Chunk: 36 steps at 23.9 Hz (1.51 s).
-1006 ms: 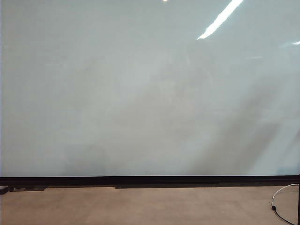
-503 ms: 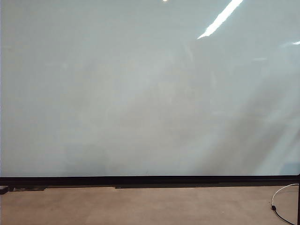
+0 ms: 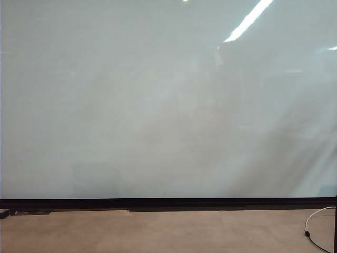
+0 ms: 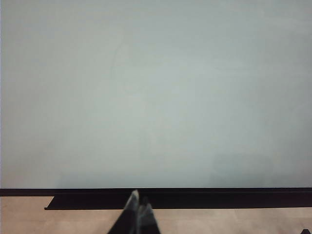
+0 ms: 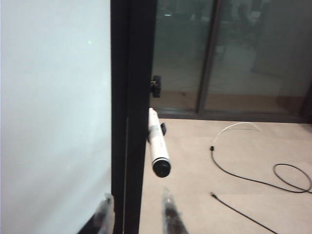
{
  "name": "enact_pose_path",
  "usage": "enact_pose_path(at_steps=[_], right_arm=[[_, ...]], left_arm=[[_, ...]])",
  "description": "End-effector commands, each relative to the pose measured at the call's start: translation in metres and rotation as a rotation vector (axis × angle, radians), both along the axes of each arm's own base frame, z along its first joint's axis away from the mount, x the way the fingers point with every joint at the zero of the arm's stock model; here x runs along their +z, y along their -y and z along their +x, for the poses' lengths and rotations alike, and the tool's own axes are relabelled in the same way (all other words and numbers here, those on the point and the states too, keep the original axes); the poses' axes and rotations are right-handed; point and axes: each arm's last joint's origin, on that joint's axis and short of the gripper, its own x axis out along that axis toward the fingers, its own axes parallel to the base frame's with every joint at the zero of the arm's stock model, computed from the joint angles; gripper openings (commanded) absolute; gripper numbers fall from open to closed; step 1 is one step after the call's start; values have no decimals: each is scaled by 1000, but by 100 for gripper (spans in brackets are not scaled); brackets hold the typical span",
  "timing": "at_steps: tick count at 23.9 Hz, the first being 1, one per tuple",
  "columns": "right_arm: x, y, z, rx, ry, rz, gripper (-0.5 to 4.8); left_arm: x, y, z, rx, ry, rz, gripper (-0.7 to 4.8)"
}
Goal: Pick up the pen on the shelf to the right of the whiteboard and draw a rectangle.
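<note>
Pen (image 5: pixel 157 141) print unreadable — right tool (image 5: pixel 136 212) apart below; left tool (image 4: pixel 138 207) pinched.

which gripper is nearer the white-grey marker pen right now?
Right. The right gripper, jaws open, sits just short of the white-grey marker pen at the whiteboard's black frame. The left gripper, jaws together, faces the board's lower edge; no pen in its view.

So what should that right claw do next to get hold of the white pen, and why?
Probably ease forward a little until its fingertips straddle the barrel. In the right wrist view the right claw stands open just short of the slim white pen, which sticks out beside the big pale whiteboard's black frame, untouched. The board carries no drawing yet, so grasping comes first. The left claw looks shut, facing the board.
</note>
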Motion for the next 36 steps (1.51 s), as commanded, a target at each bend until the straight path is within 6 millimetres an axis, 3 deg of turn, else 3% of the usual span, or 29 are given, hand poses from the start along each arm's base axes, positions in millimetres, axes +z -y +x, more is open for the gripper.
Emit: enact_pose_path(at_steps=[1,15,24,36], right_arm=[[3,4,8,54,22,-14,141],[7,22,21,106,24,-26,164],[3,30,31,150,5,-17,204],[-10,43,54,182,-27,3,213]], left_arm=[[2,0,0,0,9,5,-4],[1,0,0,0,8,5,-5],[2,0,0,0,9,5,-4],[2,0,0,0,9,5,-4]])
